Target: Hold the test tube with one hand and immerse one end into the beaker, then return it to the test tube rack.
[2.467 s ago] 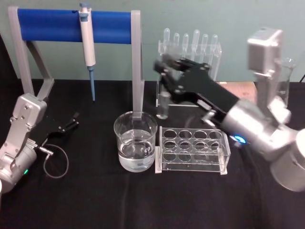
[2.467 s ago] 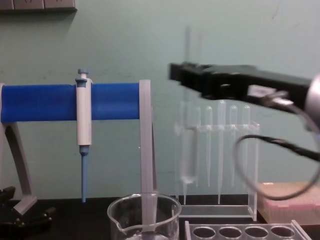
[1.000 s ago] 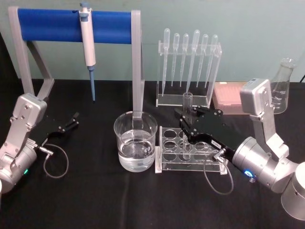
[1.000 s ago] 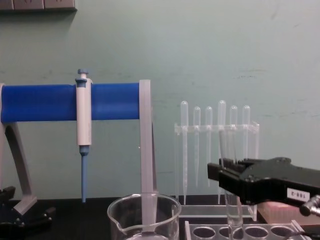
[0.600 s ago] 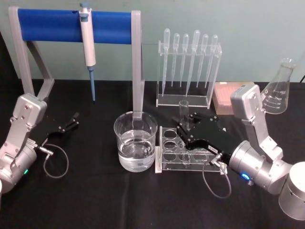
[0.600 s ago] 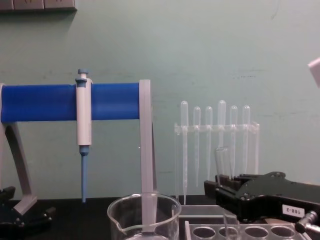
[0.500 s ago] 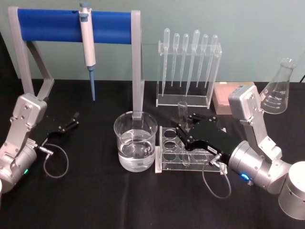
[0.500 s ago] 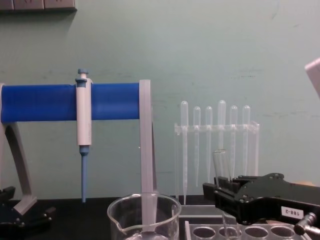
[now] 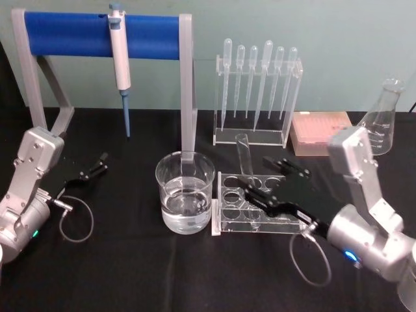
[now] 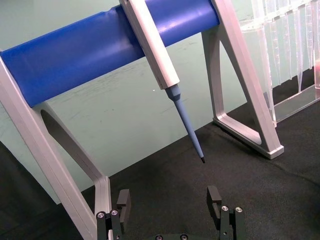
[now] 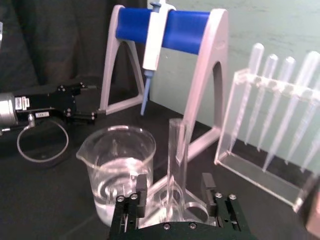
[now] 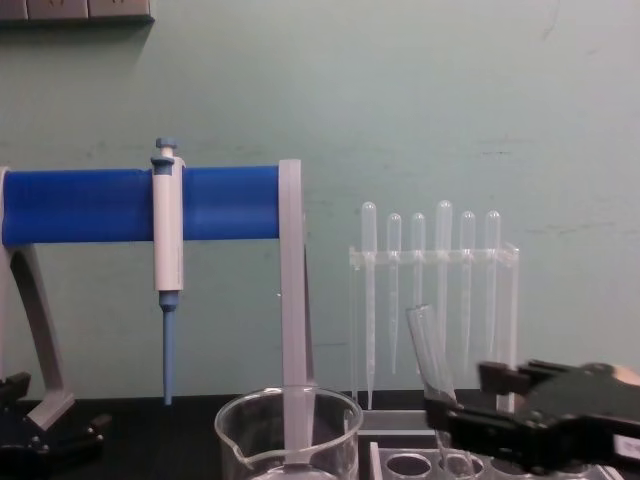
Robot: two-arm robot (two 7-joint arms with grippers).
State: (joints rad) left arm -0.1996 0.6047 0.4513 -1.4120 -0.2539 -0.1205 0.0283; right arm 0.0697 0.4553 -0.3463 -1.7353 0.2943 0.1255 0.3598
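On a black-covered bench, the right gripper sits with its two black fingers spread wide, one on each side of the test tube and apart from its glass (the right wrist view shows open gaps on both sides). The test tube stands in a hole of the clear rack, leaning so that its open top tips toward the back of the table and to the left, its lower end down inside the rack. In the chest view the tube slants above the dark fingers of the right gripper. Just left of the rack stands the beaker, partly filled with clear liquid, upright and near the tube but not touching it. The left gripper is held above the table at the far left, well apart from the glassware, its fingers parted in the left wrist view. Behind, a white-and-blue pipettor hangs from a blue bar stand, a row of plastic pipettes hangs in a clear holder, and a conical flask stands at the far right beside a pink tip box.
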